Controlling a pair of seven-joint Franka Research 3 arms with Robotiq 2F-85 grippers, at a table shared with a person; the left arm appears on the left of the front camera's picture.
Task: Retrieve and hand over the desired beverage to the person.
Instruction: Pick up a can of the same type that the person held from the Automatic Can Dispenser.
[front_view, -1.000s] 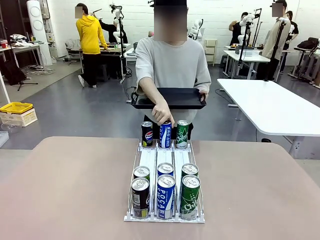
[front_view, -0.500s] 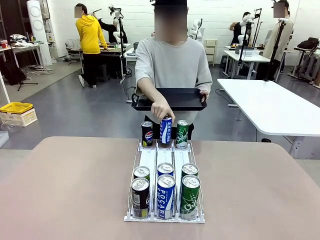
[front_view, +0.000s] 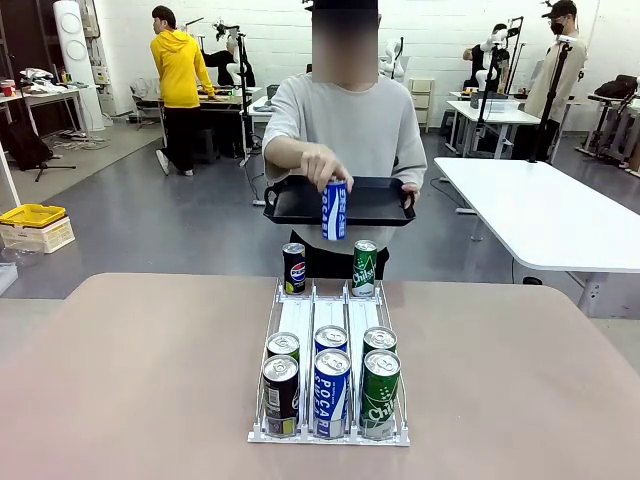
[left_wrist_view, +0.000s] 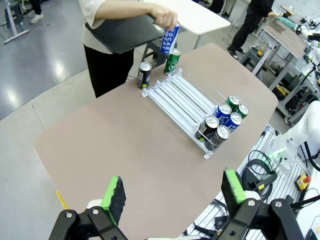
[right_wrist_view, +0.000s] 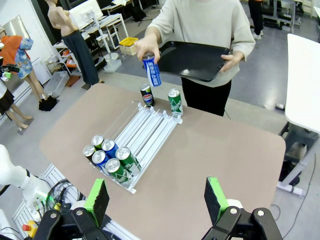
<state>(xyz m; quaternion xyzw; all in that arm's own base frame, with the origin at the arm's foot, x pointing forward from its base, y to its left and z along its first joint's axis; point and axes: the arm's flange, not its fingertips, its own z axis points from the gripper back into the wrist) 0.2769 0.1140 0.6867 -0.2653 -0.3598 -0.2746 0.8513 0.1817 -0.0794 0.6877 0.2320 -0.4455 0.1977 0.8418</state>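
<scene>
Cans are one fewer at the far end of the rack (front_view: 330, 318). A second ago the person (front_view: 345, 120) had fingers on the blue Pocari Sweat can (front_view: 335, 210) where it stood in the middle lane. Half a second ago it was just clear of the lane. Now it hangs in the air, pinched from above by one hand (front_view: 322, 167), in front of the black tray (front_view: 375, 200) and tilted slightly. The person's other hand (front_view: 408, 188) grips the tray's edge, and the tray sits at about the same height against the grey sweatshirt as before.

The Pepsi can (front_view: 294, 268) and the green Chilsung can (front_view: 364, 268) stand where they were at the far ends of the outer lanes, with a gap between them. The six cans (front_view: 331, 370) at the near end of the rack have not moved, two to each lane.

Both grippers are high above the table (front_view: 130, 380), well apart from the rack. The left gripper (left_wrist_view: 173, 192) is spread wide with nothing between its green pads, as it was throughout the last second. The right gripper (right_wrist_view: 156, 199) is likewise released and empty.
</scene>
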